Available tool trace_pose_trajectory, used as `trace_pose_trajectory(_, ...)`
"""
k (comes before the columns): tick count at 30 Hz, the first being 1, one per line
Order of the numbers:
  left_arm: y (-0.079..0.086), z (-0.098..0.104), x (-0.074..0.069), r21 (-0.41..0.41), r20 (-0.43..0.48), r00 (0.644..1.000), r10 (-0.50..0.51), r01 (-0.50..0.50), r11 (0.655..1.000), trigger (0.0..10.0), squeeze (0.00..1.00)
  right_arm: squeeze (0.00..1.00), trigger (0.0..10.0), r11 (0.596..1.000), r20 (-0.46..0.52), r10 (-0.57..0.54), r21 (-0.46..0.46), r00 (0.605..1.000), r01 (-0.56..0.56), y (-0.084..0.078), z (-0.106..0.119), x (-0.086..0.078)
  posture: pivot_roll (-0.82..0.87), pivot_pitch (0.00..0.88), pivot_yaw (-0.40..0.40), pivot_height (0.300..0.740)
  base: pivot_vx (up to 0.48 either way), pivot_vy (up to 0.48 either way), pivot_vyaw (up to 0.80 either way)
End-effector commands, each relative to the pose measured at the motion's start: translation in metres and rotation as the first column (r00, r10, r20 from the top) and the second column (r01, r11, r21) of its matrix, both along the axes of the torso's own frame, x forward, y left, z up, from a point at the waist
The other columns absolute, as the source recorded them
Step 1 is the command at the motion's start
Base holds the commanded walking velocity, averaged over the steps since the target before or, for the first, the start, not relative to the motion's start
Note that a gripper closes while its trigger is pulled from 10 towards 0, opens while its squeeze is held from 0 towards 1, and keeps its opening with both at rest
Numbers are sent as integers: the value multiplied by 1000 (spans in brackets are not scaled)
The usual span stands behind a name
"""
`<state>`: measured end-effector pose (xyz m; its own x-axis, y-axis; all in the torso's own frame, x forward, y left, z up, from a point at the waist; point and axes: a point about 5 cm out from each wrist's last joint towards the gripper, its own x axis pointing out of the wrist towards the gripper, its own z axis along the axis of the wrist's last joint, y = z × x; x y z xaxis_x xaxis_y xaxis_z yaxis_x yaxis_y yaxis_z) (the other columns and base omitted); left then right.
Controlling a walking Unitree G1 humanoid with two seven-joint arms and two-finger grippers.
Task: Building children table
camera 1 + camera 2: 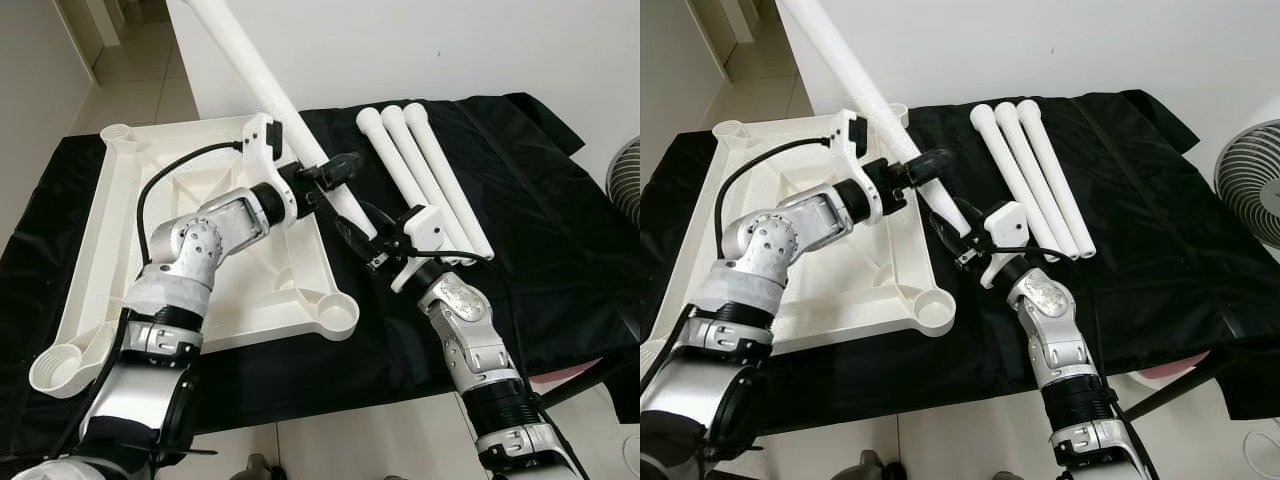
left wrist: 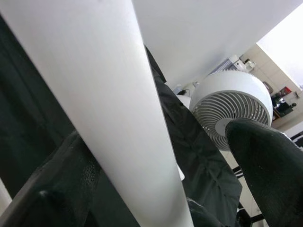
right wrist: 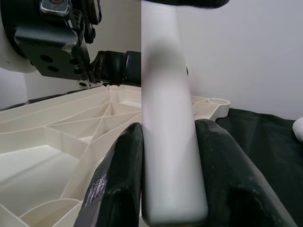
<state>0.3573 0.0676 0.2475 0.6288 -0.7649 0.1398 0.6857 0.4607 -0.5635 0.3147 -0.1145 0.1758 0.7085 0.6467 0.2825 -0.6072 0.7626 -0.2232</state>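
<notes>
One long white table leg [image 1: 262, 85] is held in the air by the right gripper alone, slanting from the far left, high against the white wall [image 1: 420, 45], down to the near right. The left gripper [image 1: 338, 168] is open around the lower part of this leg, and in the left wrist view one black finger [image 2: 267, 163] shows on each side of the white tube. The right gripper [image 1: 372, 238] is closed on the lower end of the same leg; in the right wrist view its two black fingers [image 3: 116, 182] press on both sides of the tube (the flat end of the leg sits just between them).

The left arm is bent at the elbow and reaches across the tabletop [image 1: 150, 250], which lies upside down on the black cloth [image 1: 540, 220] with its ribs and round corner sockets facing up. The held leg's lower end hangs over the right edge of this tabletop, far from the near right socket [image 1: 335, 315] and not inside it. The right arm comes up from the near right, with the wrist turned toward the left.

Three other table legs [image 1: 425, 175] lie side by side on the cloth, just right of the grippers. A white fan [image 1: 1252, 185] stands at the right edge.
</notes>
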Motion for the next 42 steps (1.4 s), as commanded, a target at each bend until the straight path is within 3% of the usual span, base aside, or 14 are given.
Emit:
trace_pose_trajectory(1,-6,5,-8,-73,88,978,-191,198,978,3294,0,0,10000,1000,34,5,1,999,-5,2,5,0,-102,59,105,740,0,0,0)
trace_pose_trajectory(3,-6,5,-8,-73,88,978,-191,198,978,3294,0,0,10000,1000,34,5,1,999,-5,2,5,0,-102,59,105,740,0,0,0)
trace_pose_trajectory(4,-4,7,-5,-82,92,983,-159,166,983,0,0,0,10000,1000,33,2,-1,999,-2,1,4,0,-102,60,105,740,0,0,0)
trace_pose_trajectory(8,2,12,4,-97,91,990,-107,116,988,0,0,0,10000,1000,32,-1,-6,999,2,0,2,-1,-104,58,106,740,0,0,0)
trace_pose_trajectory(22,5,18,10,-146,64,996,-69,78,986,0,0,0,10000,1000,14,9,-14,1000,-8,-1,-1,-3,-111,54,109,740,0,0,0)
trace_pose_trajectory(23,6,18,11,-152,56,996,-64,72,986,0,0,1000,10000,1000,6,25,-3,1000,-25,-1,-2,-4,-111,58,109,740,0,0,0)
trace_pose_trajectory(24,6,18,11,-148,43,997,-64,70,987,10000,0,1000,10000,1000,6,16,-1,1000,-16,-2,-2,-4,-111,61,107,740,0,0,0)
trace_pose_trajectory(34,14,26,11,-81,26,995,-92,94,992,10000,0,1000,10000,999,32,-32,-1,999,32,-15,4,-1,-107,68,104,740,0,0,0)
trace_pose_trajectory(37,22,20,9,52,78,991,-107,103,993,10000,0,1000,10000,997,46,-69,-23,997,70,-23,7,1,-107,68,104,740,0,0,0)
trace_pose_trajectory(40,28,16,12,91,93,993,-71,62,994,10000,0,1000,10000,997,51,-66,-35,996,68,-25,7,1,-106,70,103,740,0,0,0)
trace_pose_trajectory(41,32,12,14,151,125,991,-49,30,988,10000,0,0,10000,998,45,-60,-31,997,61,-25,7,0,-106,70,103,740,0,0,0)
trace_pose_trajectory(42,32,12,14,151,125,991,-49,30,988,10000,0,0,10000,998,45,-60,-31,997,61,-25,7,0,-106,70,103,740,0,0,0)
